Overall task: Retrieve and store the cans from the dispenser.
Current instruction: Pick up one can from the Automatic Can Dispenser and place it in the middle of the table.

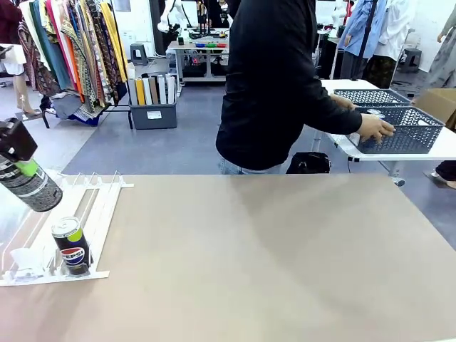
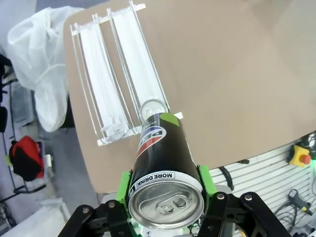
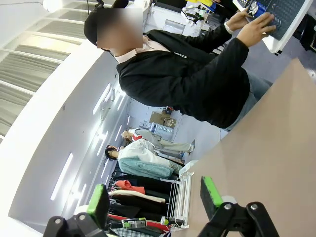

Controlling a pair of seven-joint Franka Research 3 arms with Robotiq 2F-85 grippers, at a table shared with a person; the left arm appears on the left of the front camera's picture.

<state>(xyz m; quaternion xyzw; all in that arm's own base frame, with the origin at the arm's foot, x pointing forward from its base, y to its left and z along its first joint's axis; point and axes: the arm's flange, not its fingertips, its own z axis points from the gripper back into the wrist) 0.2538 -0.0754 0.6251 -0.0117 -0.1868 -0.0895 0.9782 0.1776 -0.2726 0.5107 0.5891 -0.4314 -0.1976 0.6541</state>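
Tan table [image 1: 285,249], clothes racks [image 1: 71,50] behind | left tool [image 2: 158,140] grasping can [image 2: 165,165] | right tool [image 3: 154,193] released

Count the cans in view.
3 cans: one in the left gripper, one at the dispenser low end, a blue one in the person's hand at the basket; baskets may hide more.

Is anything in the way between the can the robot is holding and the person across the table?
Nothing visible. The left gripper holds the black can above the dispenser; the tabletop between it and the person carries nothing. A second can stands in the dispenser below, off that path.
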